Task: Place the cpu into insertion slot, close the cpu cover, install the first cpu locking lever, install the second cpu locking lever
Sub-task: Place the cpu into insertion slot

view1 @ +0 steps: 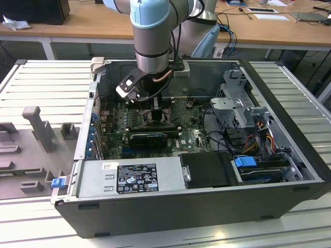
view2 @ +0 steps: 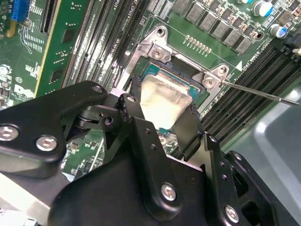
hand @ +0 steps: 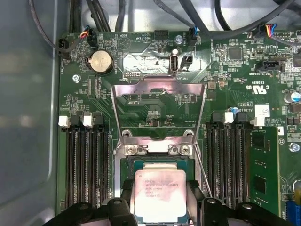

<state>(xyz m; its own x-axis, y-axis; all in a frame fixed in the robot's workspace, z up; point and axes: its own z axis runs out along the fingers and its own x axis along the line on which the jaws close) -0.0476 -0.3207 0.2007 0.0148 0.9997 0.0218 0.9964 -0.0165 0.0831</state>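
Observation:
The cpu [hand: 160, 195], a pale silvery square chip, lies level in the insertion slot [hand: 155, 163] on the green board. My gripper [hand: 160, 200] straddles it. Its black fingers [view2: 130, 106] press on two opposite edges of the cpu [view2: 162, 101], so it is shut on the chip. The cpu cover [hand: 160, 87], a silver metal frame, stands swung open behind the slot on its hinge. A thin wire locking lever [view2: 263, 94] sticks out free beside the slot. In the exterior view my gripper [view1: 154, 109] reaches down into the open computer case [view1: 289, 170].
Long black memory slots [hand: 84, 165] flank the slot on both sides. A green card [hand: 263, 169] stands beyond one bank. A coin battery [hand: 101, 61] and cables lie behind the cover. The power supply [view1: 129, 178] and drive cage [view1: 238, 98] crowd the case.

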